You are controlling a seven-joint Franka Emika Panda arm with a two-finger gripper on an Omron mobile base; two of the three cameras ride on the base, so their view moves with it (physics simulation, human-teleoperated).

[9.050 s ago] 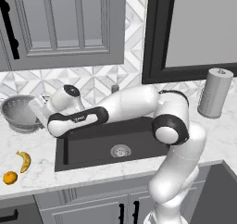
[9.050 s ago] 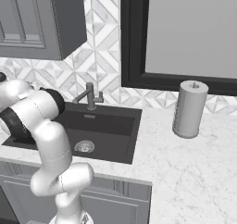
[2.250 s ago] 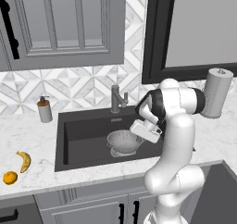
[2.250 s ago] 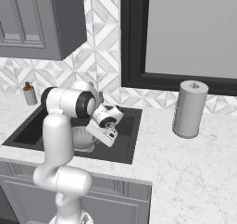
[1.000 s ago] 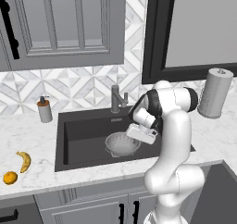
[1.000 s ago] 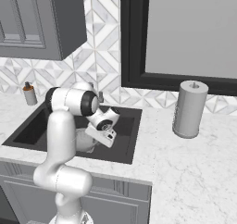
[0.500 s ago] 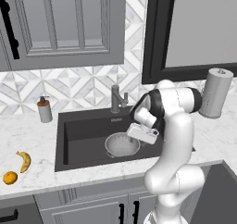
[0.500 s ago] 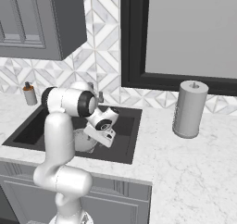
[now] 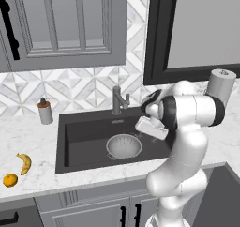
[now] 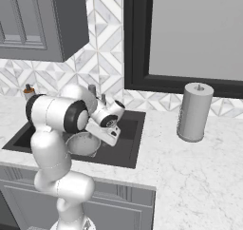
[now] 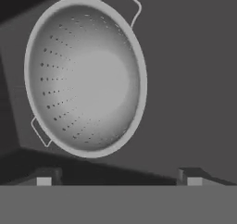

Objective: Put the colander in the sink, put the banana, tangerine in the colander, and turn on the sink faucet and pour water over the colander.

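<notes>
The silver-grey perforated colander [image 9: 123, 146] [image 10: 83, 143] [image 11: 85, 77] rests on the floor of the dark sink [image 9: 84, 132] [image 10: 129, 146], near its middle. My gripper [image 9: 142, 126] [image 10: 106, 137] [image 11: 119, 179] hovers just above and to the right of the colander, open, fingers spread wide with nothing between them. Out on the left counter, the yellow banana [image 9: 24, 163] lies beside the orange tangerine [image 9: 10, 179], which is near the front edge. The dark faucet [image 9: 117, 99] [image 10: 92, 89] stands behind the basin.
A soap dispenser bottle [image 9: 45, 112] [image 10: 29, 91] stands on the counter left of the sink. A grey paper towel roll [image 9: 221, 85] [image 10: 193, 111] stands at the right. Wall cabinets hang above; a dark-framed window sits behind the sink.
The colander came from the left counter into the sink. In the last second my gripper drew back a little.
</notes>
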